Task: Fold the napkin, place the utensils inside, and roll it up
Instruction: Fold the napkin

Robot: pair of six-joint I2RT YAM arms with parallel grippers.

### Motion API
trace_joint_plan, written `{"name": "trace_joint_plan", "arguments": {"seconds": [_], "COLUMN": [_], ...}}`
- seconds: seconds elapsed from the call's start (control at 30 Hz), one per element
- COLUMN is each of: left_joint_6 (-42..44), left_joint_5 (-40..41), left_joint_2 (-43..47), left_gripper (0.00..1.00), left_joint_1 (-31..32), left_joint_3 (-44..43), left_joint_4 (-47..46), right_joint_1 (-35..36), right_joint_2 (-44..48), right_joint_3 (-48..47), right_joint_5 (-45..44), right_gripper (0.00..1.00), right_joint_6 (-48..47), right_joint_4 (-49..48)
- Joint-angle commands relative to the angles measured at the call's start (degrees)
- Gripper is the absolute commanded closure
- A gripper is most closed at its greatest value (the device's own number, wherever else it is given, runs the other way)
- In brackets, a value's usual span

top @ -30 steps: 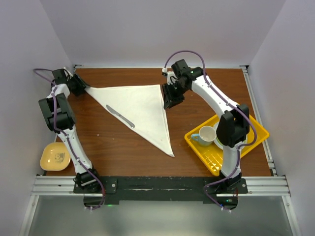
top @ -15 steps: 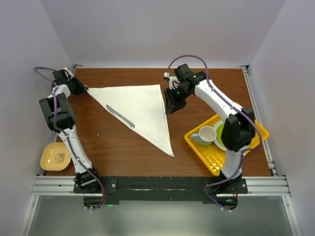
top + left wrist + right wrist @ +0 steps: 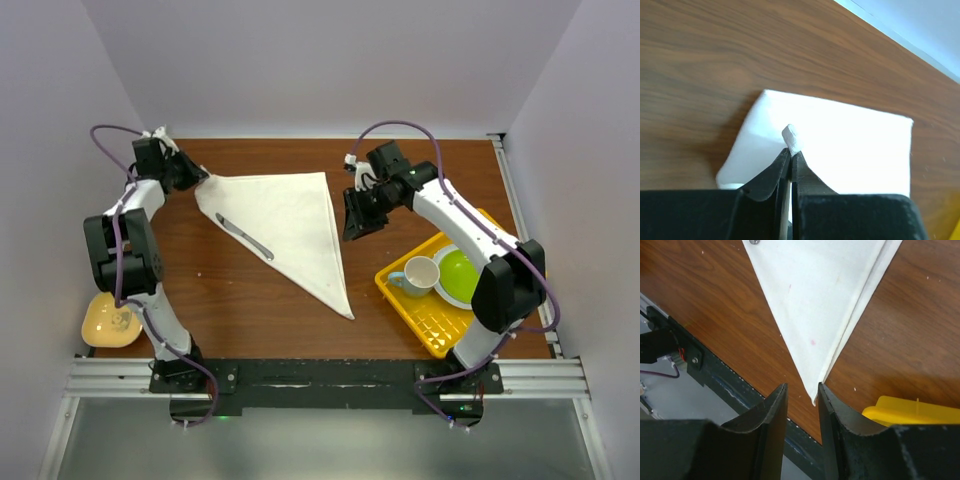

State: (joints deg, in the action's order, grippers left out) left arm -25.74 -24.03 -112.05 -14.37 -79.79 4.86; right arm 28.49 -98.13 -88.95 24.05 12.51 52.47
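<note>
At the table's far-left corner, our left gripper (image 3: 790,156) is clamped tight on a small tuft of the white cloth napkin (image 3: 295,215), which is folded into a triangle on the brown wooden table (image 3: 250,300). The pinched corner is lifted and turned inward, and what lies under that flap is hidden from us. A slim silver table knife (image 3: 245,237) lies diagonally on the napkin's left part, apart from the pinched corner.

Our right gripper (image 3: 802,390) sits just right of the napkin's right edge, fingers a narrow slit apart, holding nothing. It is well above the table.

The yellow plastic tray (image 3: 430,325) holds a light blue mug (image 3: 420,273) and a green plate (image 3: 460,275), the plate partly cut off by the right arm. A yellow bowl (image 3: 108,322) at near left is slightly hidden behind the left arm.
</note>
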Motion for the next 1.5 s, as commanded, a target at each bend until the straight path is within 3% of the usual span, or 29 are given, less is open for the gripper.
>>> {"name": "trace_joint_plan", "arguments": {"seconds": [0.0, 0.2, 0.47, 1.47], "left_joint_6": [-2.6, -3.4, -6.4, -6.1], "left_joint_5": [-0.5, -1.2, -3.9, -1.3], "left_joint_2": [8.7, 15.2, 16.3, 16.6], "left_gripper": [0.93, 0.93, 0.92, 0.90], "left_joint_1": [2.8, 5.9, 8.6, 17.4], "left_joint_3": [8.1, 16.0, 21.9, 28.5], "left_joint_4": [-4.0, -3.6, -6.9, -6.4], "right_joint_1": [0.0, -0.1, 0.0, -0.1], "right_joint_2": [5.7, 8.8, 10.7, 12.3], "right_joint_3": [3.1, 7.2, 10.2, 14.6], "right_joint_5": [2.0, 2.5, 3.2, 2.5], "right_gripper": [0.66, 0.66, 0.66, 0.66], "right_joint_6": [1.2, 1.3, 1.6, 1.4], "right_joint_4": [-3.4, -5.1, -6.5, -8.7]}}
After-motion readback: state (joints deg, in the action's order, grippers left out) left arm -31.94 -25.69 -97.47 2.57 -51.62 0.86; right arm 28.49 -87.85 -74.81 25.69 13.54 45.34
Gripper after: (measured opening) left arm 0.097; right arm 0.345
